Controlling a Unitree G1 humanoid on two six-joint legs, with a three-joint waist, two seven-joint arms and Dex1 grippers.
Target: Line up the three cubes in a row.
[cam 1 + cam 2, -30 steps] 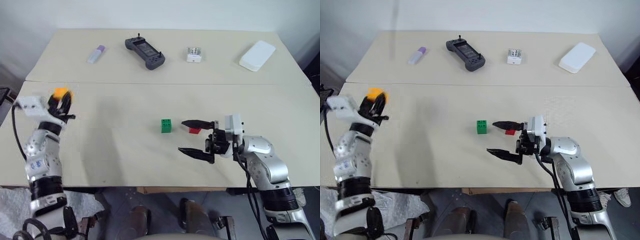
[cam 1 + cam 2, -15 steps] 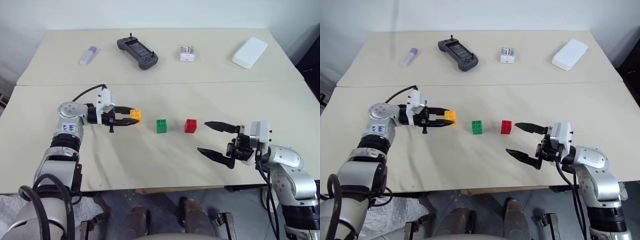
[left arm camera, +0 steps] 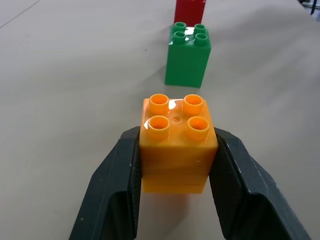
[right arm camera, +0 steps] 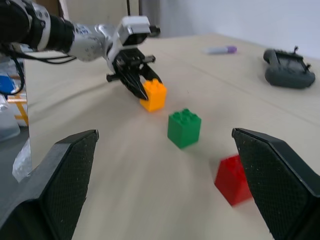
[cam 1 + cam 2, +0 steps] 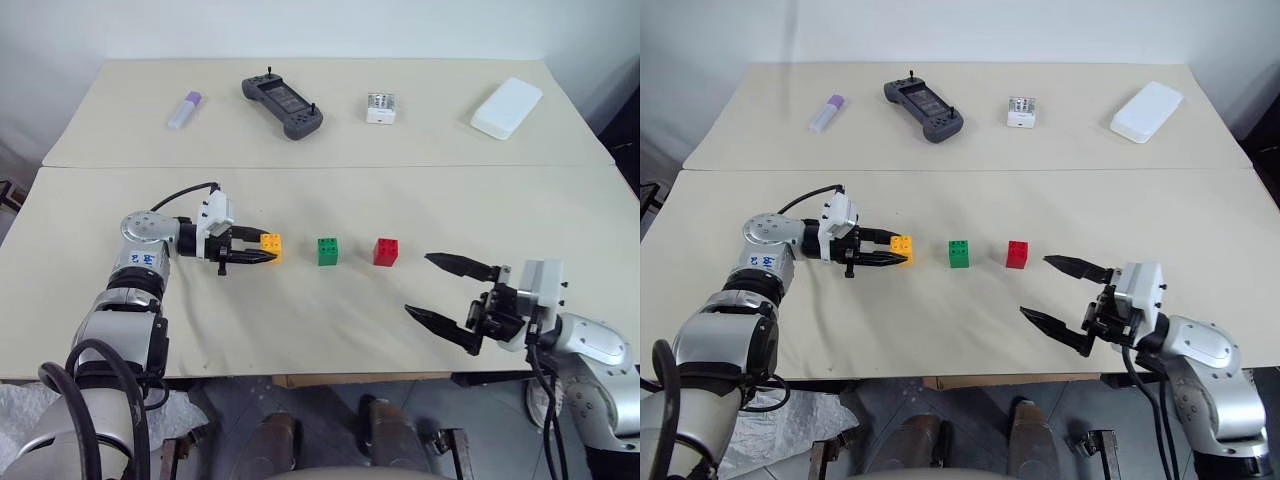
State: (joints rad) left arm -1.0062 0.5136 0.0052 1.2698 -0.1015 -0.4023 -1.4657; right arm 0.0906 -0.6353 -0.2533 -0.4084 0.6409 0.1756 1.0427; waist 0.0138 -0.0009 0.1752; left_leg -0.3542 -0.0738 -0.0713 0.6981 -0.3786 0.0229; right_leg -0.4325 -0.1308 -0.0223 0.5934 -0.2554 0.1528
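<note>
Cubes are sitting in a near-straight row across the middle of the near table (image 5: 330, 340): the orange-yellow cube (image 5: 270, 243) at the 9 o'clock end, the green cube (image 5: 328, 251) in the middle, the red cube (image 5: 386, 251) at the 3 o'clock end, with small gaps between them. The left gripper (image 5: 262, 250) is reaching in from 9 o'clock, pointing toward 3 o'clock, and its two black fingers (image 3: 117, 190) are clenching the orange-yellow cube from both sides, studs facing up. The cube seems to be resting on the table, though its underside is hidden, so that is hard to confirm. The right gripper (image 5: 448, 291) is hovering toward 4 o'clock of the red cube, well apart from it, its fingers spread wide with nothing between them. On the far table, toward 12 o'clock, a purple-capped tube (image 5: 185, 110), a dark handheld controller (image 5: 286, 103), a small white box with a grey top (image 5: 381, 107) and a white flat case (image 5: 507, 107) are lying in a loose line
</note>
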